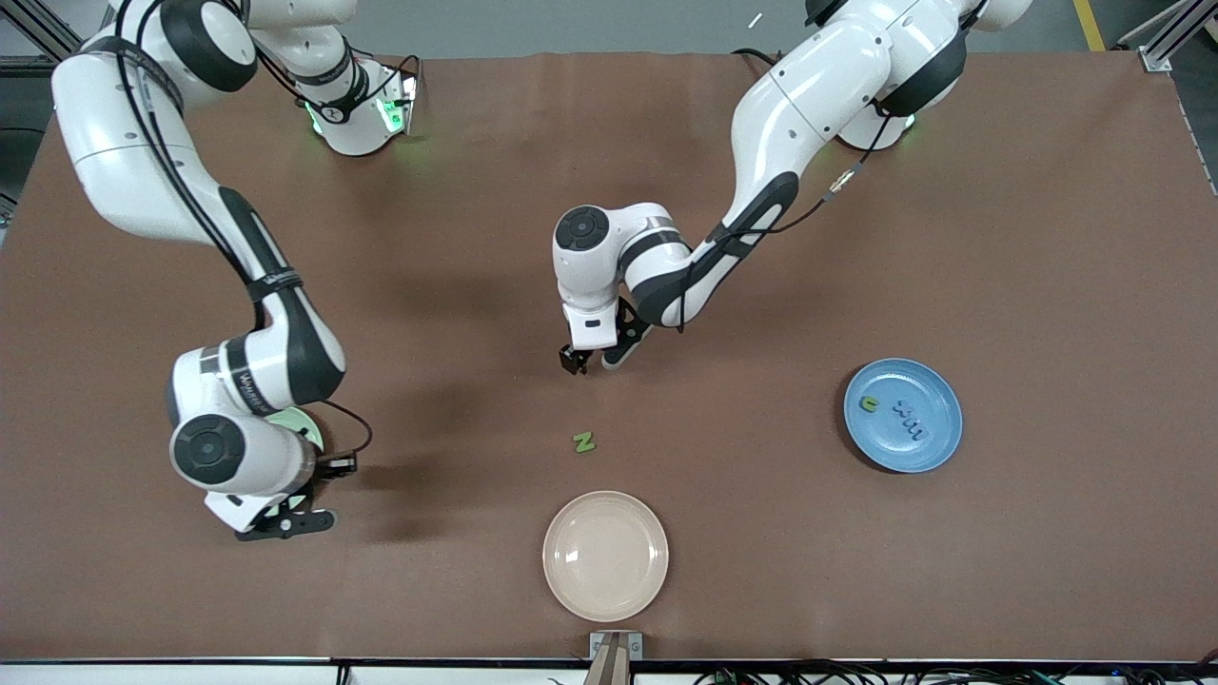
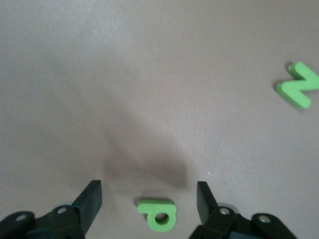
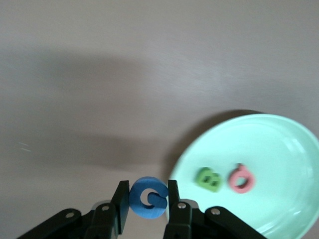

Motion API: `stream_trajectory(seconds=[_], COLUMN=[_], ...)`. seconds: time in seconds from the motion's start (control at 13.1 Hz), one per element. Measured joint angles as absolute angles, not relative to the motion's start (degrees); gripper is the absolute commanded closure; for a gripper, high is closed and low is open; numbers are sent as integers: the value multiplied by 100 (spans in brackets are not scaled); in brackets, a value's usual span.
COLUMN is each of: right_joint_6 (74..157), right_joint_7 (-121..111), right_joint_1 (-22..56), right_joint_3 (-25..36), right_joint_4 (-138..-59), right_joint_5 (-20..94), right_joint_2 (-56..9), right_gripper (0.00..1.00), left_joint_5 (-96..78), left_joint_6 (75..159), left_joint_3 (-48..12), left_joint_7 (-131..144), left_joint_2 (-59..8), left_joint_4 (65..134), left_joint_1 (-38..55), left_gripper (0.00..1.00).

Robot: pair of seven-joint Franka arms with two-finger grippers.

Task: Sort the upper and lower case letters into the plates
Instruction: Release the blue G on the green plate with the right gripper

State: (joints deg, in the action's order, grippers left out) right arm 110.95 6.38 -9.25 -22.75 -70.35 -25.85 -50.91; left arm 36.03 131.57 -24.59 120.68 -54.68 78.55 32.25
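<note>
Left gripper [image 2: 149, 199], fingers parted, straddles a green letter [image 2: 158, 215] at centre frame (bare tabletop all round); right gripper [image 3: 148, 201] pinches a blue letter [image 3: 147, 197] just outside the mint plate [image 3: 279, 144] rim.

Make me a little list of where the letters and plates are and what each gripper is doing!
left gripper: open, low around a green letter on the table
right gripper: shut on a blue letter, beside the mint plate
mint plate: holds a green and a pink letter
blue plate: holds small letters
green N: on the table
beige plate: no letters
</note>
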Motion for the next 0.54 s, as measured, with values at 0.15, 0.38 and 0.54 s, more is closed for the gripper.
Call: stream_trajectory(seconds=[0.15, 0.38, 0.54], right_joint_6=[11140, 11369, 11610], right_joint_7=[-174, -1098, -1245], right_joint_1=[-1267, -1797, -2058], right_joint_3=[-2272, -2273, -2276], right_joint_4=[-7111, -7260, -7553], right_joint_5=[-2585, -2581, -2581], right_joint_2=[-5105, -5140, -5161], right_gripper=[89, 54, 23], left_joint_5=[3603, 3603, 3579], left_joint_6=[13155, 13136, 13018], left_joint_3=[-2438, -2438, -2437], left_joint_7=[12009, 11809, 11589], left_joint_2=[-5480, -5510, -5616], left_joint_4=[7789, 7690, 7567], left_joint_1=[3303, 3361, 3391], left_gripper=[23, 31, 35])
